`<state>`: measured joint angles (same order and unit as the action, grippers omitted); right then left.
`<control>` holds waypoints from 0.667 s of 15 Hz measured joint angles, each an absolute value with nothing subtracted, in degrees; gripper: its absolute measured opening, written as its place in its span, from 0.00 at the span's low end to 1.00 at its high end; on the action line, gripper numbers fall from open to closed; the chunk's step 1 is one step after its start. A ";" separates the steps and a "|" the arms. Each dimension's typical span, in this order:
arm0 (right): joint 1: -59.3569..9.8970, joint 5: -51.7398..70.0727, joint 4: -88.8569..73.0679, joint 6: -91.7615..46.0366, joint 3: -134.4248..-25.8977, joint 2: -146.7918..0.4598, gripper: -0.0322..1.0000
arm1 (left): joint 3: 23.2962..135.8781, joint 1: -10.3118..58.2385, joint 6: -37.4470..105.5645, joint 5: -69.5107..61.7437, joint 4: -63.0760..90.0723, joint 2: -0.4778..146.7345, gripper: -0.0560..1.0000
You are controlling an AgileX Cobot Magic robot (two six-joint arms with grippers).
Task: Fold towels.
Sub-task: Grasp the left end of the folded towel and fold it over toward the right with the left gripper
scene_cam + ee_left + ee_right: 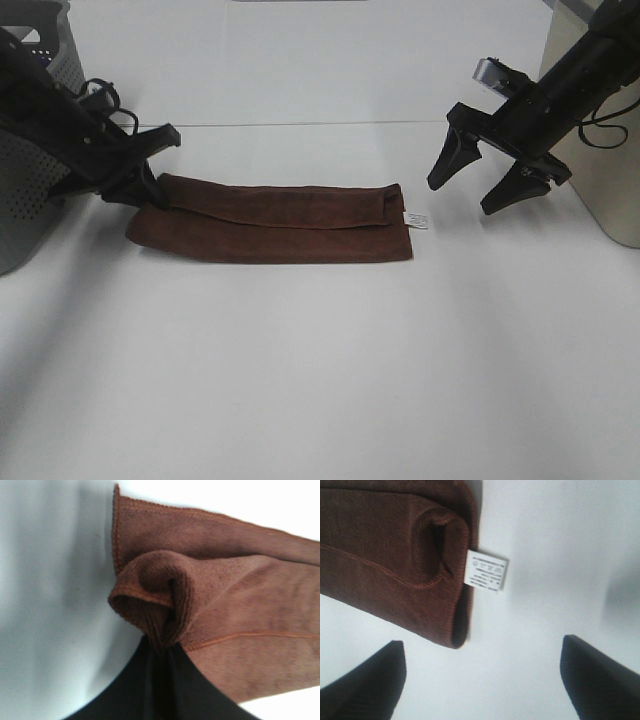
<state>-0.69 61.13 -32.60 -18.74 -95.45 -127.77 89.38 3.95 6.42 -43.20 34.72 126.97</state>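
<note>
Trouble, if it comes, looks likeliest at the left end. The left gripper [150,190] has its claw pressed together on a bunched corner of the brown towel [275,225], and the left wrist view shows only a small gather of the top layer pinched. A pull from there could slip that gather free. It could also drag the whole strip across the white table [320,380] and undo the lengthwise fold already lying flat.

The towel sits left of centre, towards the far side, its long edge running left to right. Over on the right, the right gripper [478,185] hangs with its claw spread wide, beside the towel's right end but apart from it, holding nothing. Lift one end alone and the cloth would likely sag and skew. Come down carelessly and that claw might catch only the white label [417,220] or a single layer.

Hard to judge is how many layers the left pinch holds, since the fingers hide the cloth between them. The grey basket [20,210] at far left is cut off by the frame, its contents unseen.
</note>
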 joint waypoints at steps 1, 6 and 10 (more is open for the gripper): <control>-0.69 61.13 -32.54 -18.74 -95.45 -127.77 0.80 | 90.58 3.95 4.76 -44.52 32.89 126.34 0.08; -0.69 61.13 -32.43 -18.74 -95.45 -127.77 0.80 | 100.27 6.88 -0.69 -55.92 30.54 125.31 0.08; -0.69 61.13 -32.37 -18.68 -95.45 -127.77 0.80 | 101.36 16.27 -1.72 -49.73 36.90 126.28 0.08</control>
<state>-0.69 61.13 -32.37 -18.68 -95.45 -127.77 101.36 16.27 -1.72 -49.73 36.90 126.28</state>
